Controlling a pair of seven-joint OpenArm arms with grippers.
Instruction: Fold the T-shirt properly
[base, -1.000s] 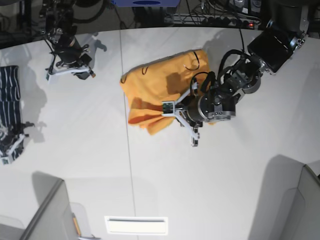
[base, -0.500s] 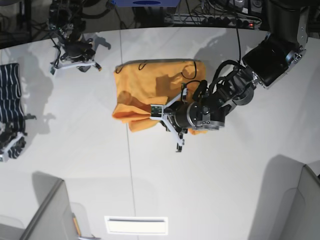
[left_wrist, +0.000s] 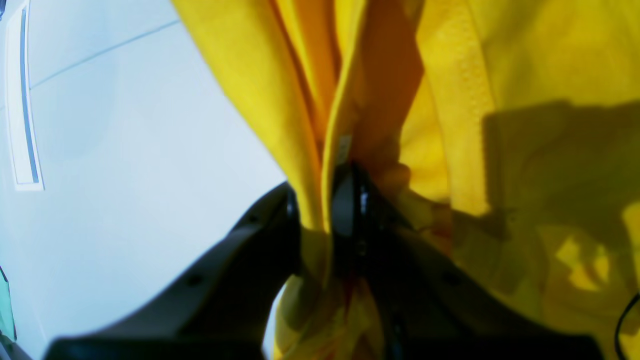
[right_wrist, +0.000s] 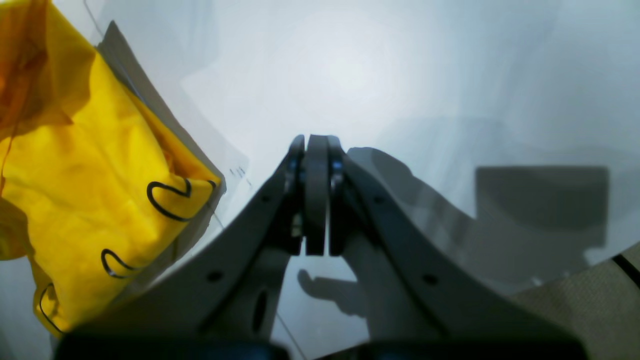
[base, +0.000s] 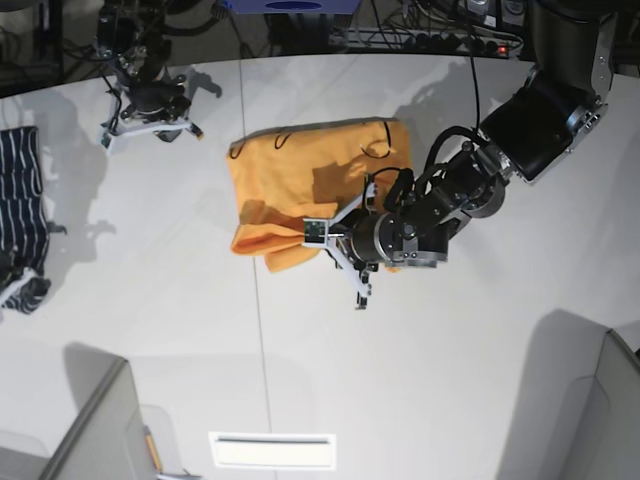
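The orange-yellow T-shirt (base: 300, 175) lies partly folded on the white table (base: 420, 380), its near edge bunched up. My left gripper (base: 318, 240) is at that near edge, shut on a gathered fold of the T-shirt (left_wrist: 525, 65); in the left wrist view the left gripper (left_wrist: 325, 210) has its black jaws pinching the cloth. My right gripper (base: 150, 115) is at the far left of the table, apart from the shirt. In the right wrist view the right gripper (right_wrist: 315, 145) is shut on nothing, with the T-shirt (right_wrist: 90, 175) off to its left.
A dark navy striped garment (base: 20, 215) lies at the table's left edge. A white slot (base: 272, 450) sits at the near edge. Grey partitions stand at the near left (base: 100, 430) and near right (base: 610, 410). Cables and a power strip (base: 430, 40) run behind the table.
My left gripper has dragged the gripped fold leftward, and the shirt now lies flatter and further left. The right arm has stayed near the far left corner.
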